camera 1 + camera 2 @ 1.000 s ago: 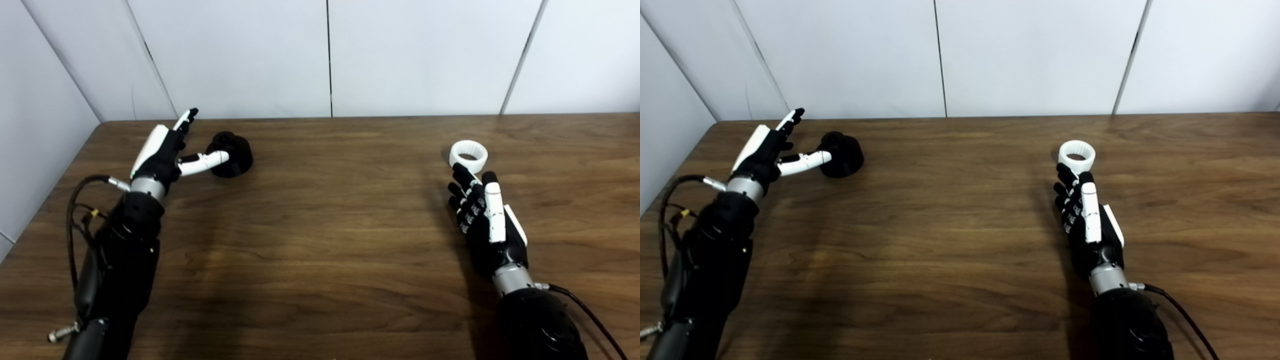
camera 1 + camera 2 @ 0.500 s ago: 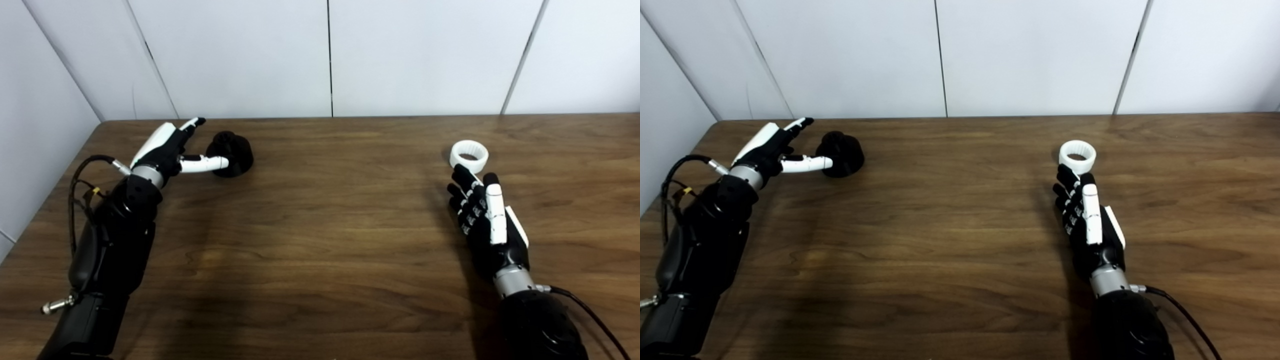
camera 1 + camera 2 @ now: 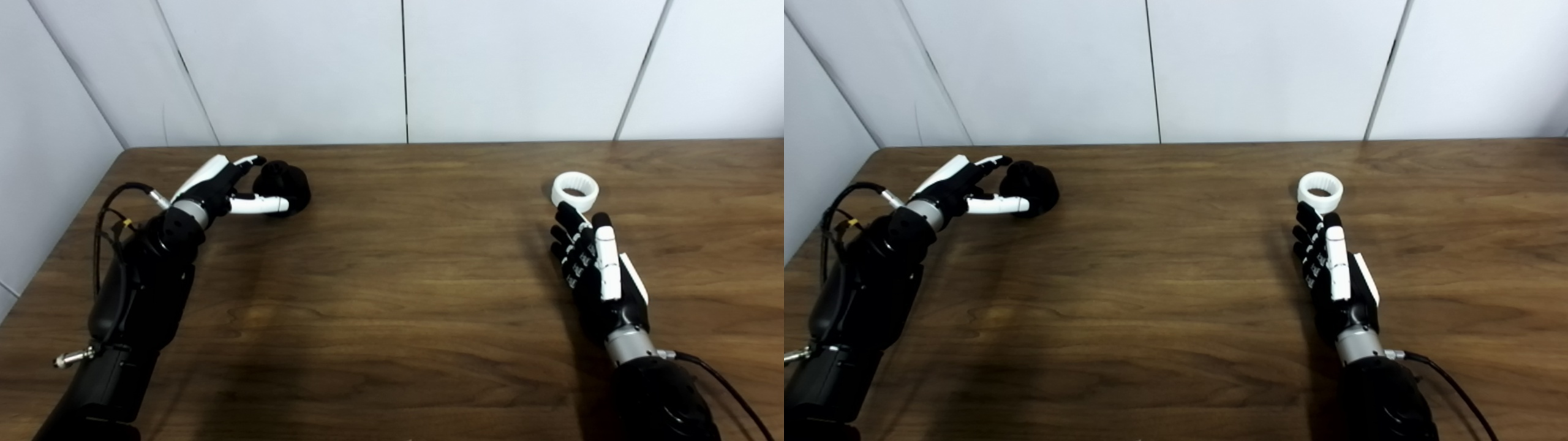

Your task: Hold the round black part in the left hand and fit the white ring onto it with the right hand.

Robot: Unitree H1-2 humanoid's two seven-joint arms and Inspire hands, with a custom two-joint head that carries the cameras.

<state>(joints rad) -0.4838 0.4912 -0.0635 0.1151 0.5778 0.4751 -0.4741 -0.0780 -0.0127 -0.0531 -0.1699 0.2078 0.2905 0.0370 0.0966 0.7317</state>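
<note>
The round black part (image 3: 286, 182) rests on the wooden table at the far left. My left hand (image 3: 223, 187) lies beside it, open, with its thumb along the part's near side and its fingers reaching just to its back left edge; I cannot tell whether they touch it. The white ring (image 3: 574, 191) sits flat on the table at the right. Just in front of it my right hand (image 3: 591, 266) is open, fingers straight and pointing at the ring, their tips a short gap from it.
The brown wooden table (image 3: 404, 257) runs up to white wall panels (image 3: 404, 67) at the back and on the left. A loose cable (image 3: 110, 211) loops off the left forearm, and another (image 3: 704, 367) trails from the right wrist.
My left hand has dropped lower and moved forward, so its fingers and thumb now flank the black part. The right hand and the ring have stayed where they were.
</note>
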